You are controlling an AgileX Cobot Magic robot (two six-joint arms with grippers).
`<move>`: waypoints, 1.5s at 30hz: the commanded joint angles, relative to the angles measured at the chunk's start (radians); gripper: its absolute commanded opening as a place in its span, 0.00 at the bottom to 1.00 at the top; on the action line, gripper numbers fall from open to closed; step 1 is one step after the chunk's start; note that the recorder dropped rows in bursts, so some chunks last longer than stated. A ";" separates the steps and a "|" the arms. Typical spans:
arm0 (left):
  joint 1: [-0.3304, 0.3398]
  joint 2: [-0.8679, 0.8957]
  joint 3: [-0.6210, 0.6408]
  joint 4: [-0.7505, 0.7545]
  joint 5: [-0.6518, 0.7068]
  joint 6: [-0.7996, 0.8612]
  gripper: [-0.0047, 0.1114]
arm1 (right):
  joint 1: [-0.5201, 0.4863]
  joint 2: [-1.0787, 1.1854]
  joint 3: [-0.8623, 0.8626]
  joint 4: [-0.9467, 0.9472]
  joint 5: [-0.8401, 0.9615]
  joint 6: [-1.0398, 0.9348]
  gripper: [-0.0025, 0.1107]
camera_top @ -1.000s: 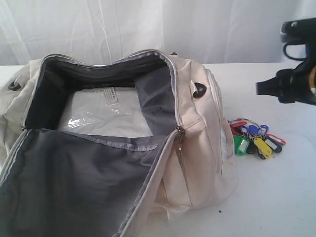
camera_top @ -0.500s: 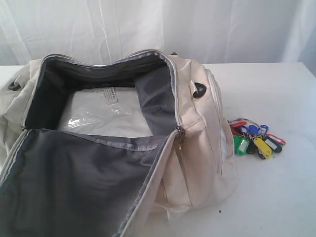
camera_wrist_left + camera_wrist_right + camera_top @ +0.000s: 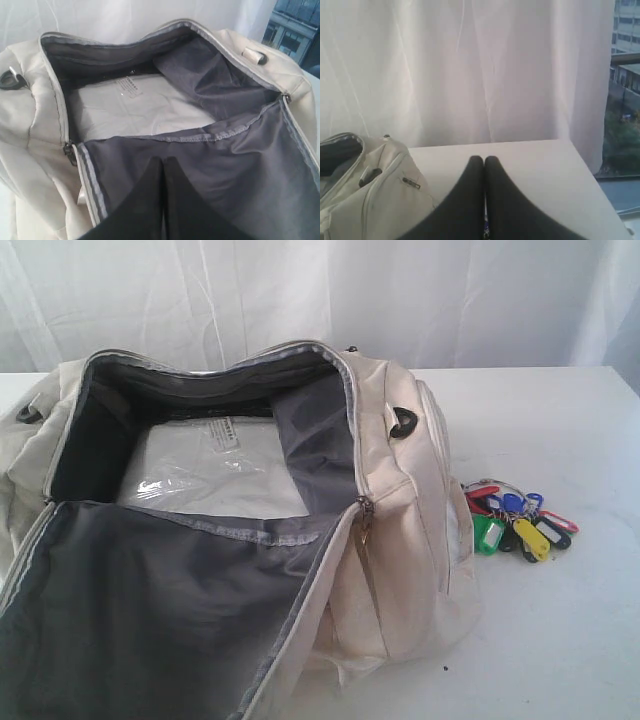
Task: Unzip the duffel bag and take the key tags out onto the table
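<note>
Right pincer [image 3: 483, 161] had withdrawn from the exterior view, pinched together like the left pincer [image 3: 163, 162]; cream fabric duffel bag [image 3: 410, 540] lay unzipped, multicoloured plastic key tags [image 3: 518, 522] on white tabletop [image 3: 560, 640].

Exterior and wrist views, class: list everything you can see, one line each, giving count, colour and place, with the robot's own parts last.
duffel bag: one, cream with dark grey lining, unzipped, on the left and middle of the table
packet: one, white in clear wrap, on the bag's floor
rings: two seen, black, one at each end of the bag
key tags: one bunch, yellow, green, blue and red, on the table beside the bag's right end
table: one, white, under everything
curtain: white, behind the table
left gripper: one, black, shut, over the bag's open flap
right gripper: one, black, shut, over the table beside the bag
</note>
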 commanded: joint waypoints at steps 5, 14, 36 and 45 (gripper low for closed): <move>0.002 -0.006 0.049 -0.003 -0.114 0.036 0.04 | -0.006 -0.062 0.036 0.178 0.031 -0.154 0.02; 0.002 -0.006 0.046 -0.003 -0.123 0.036 0.04 | -0.006 -0.062 0.064 0.178 0.205 -0.188 0.02; 0.002 -0.006 0.046 -0.003 -0.117 0.038 0.04 | -0.006 -0.062 0.064 0.180 0.209 -0.188 0.02; 0.059 -0.017 0.046 0.008 -0.069 0.087 0.04 | -0.006 -0.062 0.064 0.180 0.209 -0.188 0.02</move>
